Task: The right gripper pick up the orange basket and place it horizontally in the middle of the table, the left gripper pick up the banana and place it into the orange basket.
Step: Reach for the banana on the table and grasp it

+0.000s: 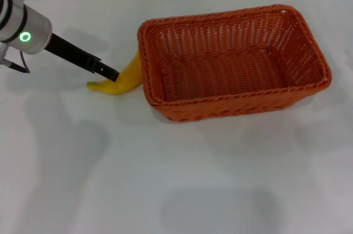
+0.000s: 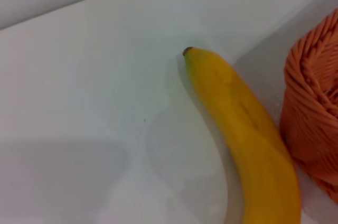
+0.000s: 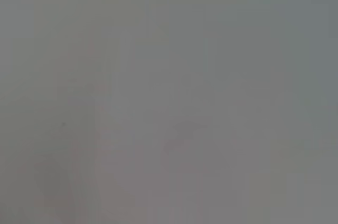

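Note:
The orange basket [image 1: 231,60] lies lengthwise on the white table [image 1: 165,179], a little right of centre, and holds nothing. A yellow banana [image 1: 122,78] lies on the table against the basket's left wall. My left gripper [image 1: 110,72] reaches in from the upper left, its black tip right at the banana's upper side. In the left wrist view the banana [image 2: 248,139] runs close beside the woven basket wall [image 2: 311,113]. The right gripper is out of view.
White tabletop stretches in front of the basket and to the left. The right wrist view shows only a plain grey surface.

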`<action>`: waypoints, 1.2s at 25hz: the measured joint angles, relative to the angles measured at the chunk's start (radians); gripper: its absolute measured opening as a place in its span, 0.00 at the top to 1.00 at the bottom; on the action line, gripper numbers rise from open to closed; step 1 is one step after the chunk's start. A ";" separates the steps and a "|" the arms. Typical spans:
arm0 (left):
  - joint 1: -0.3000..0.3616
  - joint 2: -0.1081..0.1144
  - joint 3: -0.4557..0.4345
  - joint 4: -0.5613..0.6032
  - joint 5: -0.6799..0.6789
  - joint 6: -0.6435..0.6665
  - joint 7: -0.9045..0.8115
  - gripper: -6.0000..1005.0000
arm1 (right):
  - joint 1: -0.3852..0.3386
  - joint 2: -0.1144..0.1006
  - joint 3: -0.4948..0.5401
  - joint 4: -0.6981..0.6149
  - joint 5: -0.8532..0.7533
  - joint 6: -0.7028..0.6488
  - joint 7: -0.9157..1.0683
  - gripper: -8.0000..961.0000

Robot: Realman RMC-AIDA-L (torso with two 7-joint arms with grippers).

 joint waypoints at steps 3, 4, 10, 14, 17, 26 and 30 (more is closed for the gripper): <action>0.001 0.001 0.000 0.019 0.000 -0.026 0.002 0.17 | -0.001 0.000 -0.001 0.000 -0.001 -0.003 0.001 0.10; 0.001 0.001 0.000 0.024 0.000 -0.033 0.005 0.17 | -0.001 0.000 -0.001 0.000 -0.001 -0.004 0.001 0.10; 0.001 0.001 0.000 0.056 -0.019 -0.062 0.024 0.17 | -0.002 0.000 -0.001 0.000 -0.004 -0.008 0.002 0.10; -0.003 0.001 0.000 0.067 -0.029 -0.072 0.037 0.17 | -0.002 0.000 -0.001 0.000 -0.004 -0.010 0.003 0.10; -0.006 0.000 0.000 0.082 -0.029 -0.073 0.039 0.17 | -0.004 0.000 -0.001 0.000 -0.004 -0.010 0.004 0.10; -0.003 -0.002 0.000 0.115 -0.029 -0.076 0.041 0.17 | -0.005 0.000 -0.001 -0.003 -0.004 -0.010 0.004 0.10; 0.001 -0.003 0.000 0.129 -0.024 -0.086 0.041 0.17 | -0.005 0.000 -0.001 -0.004 -0.004 -0.010 0.004 0.10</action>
